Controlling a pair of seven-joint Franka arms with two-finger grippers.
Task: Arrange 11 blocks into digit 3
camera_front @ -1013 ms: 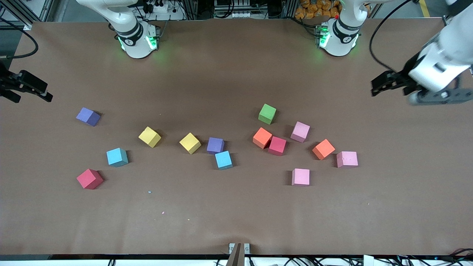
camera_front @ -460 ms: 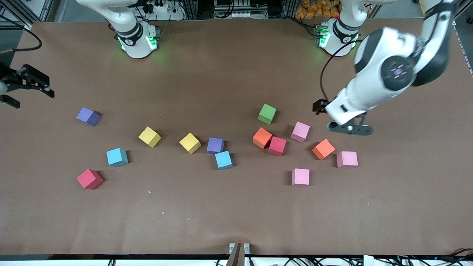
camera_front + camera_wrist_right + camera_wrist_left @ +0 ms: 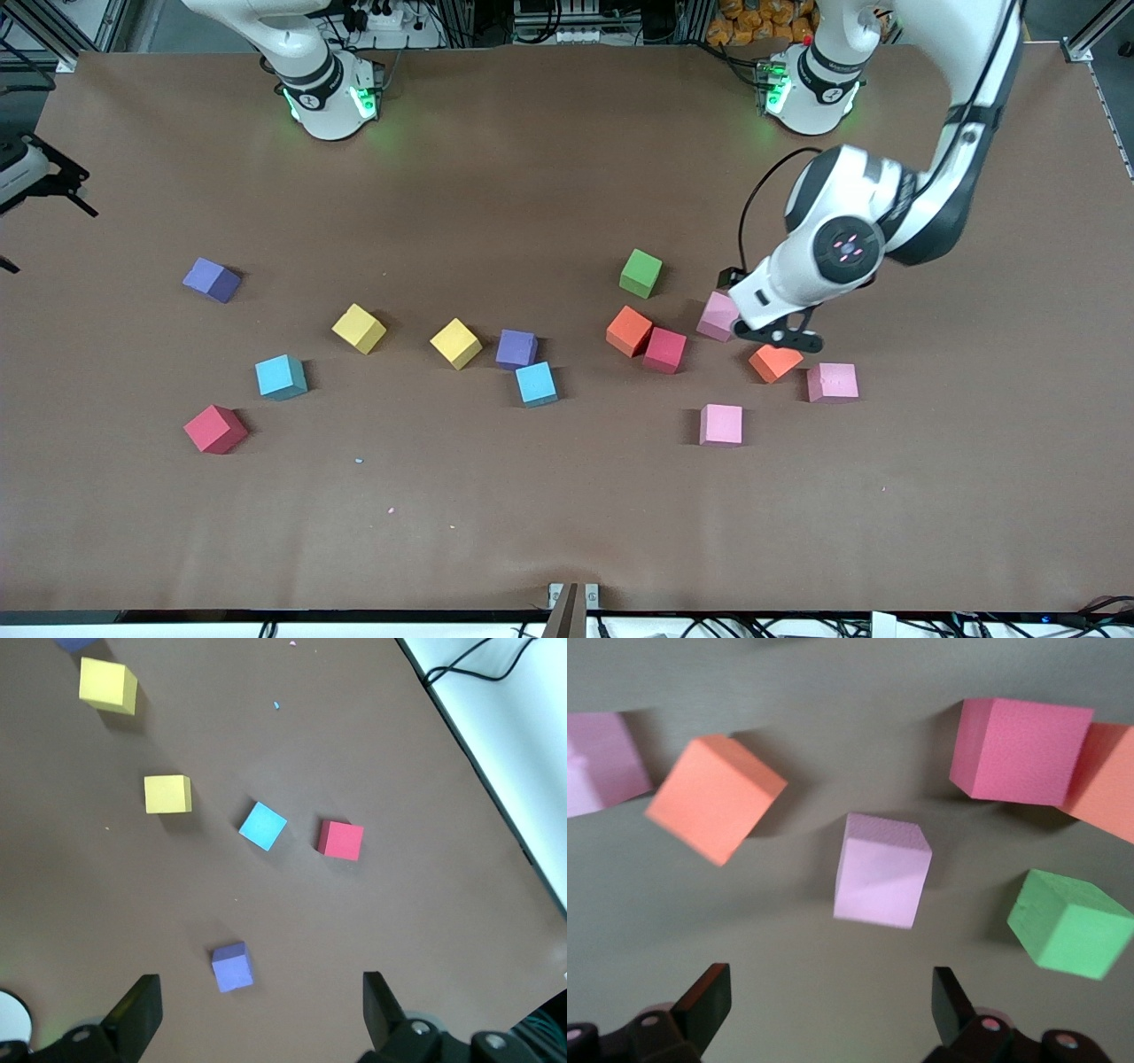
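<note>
The blocks lie scattered on the brown table (image 3: pixel 567 514); no digit 3 is in view. My left gripper (image 3: pixel 751 310) (image 3: pixel 830 992) hangs open and empty, low over a pink block (image 3: pixel 714 316) (image 3: pixel 881 870). Beside that block are an orange one (image 3: pixel 775 362) (image 3: pixel 713 797), a red one (image 3: pixel 664 349) (image 3: pixel 1021 751), another orange (image 3: pixel 629 330) and a green one (image 3: pixel 640 272) (image 3: pixel 1069 923). My right gripper (image 3: pixel 35 177) (image 3: pixel 257 1005) is open at the right arm's end of the table, high above a purple block (image 3: pixel 211 280) (image 3: pixel 232 966).
Two yellow blocks (image 3: pixel 359 328) (image 3: pixel 455 343), two purple ones (image 3: pixel 516 348), two light blue (image 3: pixel 536 384) (image 3: pixel 281 377) and a red one (image 3: pixel 215 429) lie toward the right arm's end. Two pink blocks (image 3: pixel 832 382) (image 3: pixel 721 424) lie nearer the front camera than the left gripper.
My left arm has swung in from the left arm's end of the table and come down over the pink and orange blocks. My right gripper has drifted a little toward the table's edge. No block has moved.
</note>
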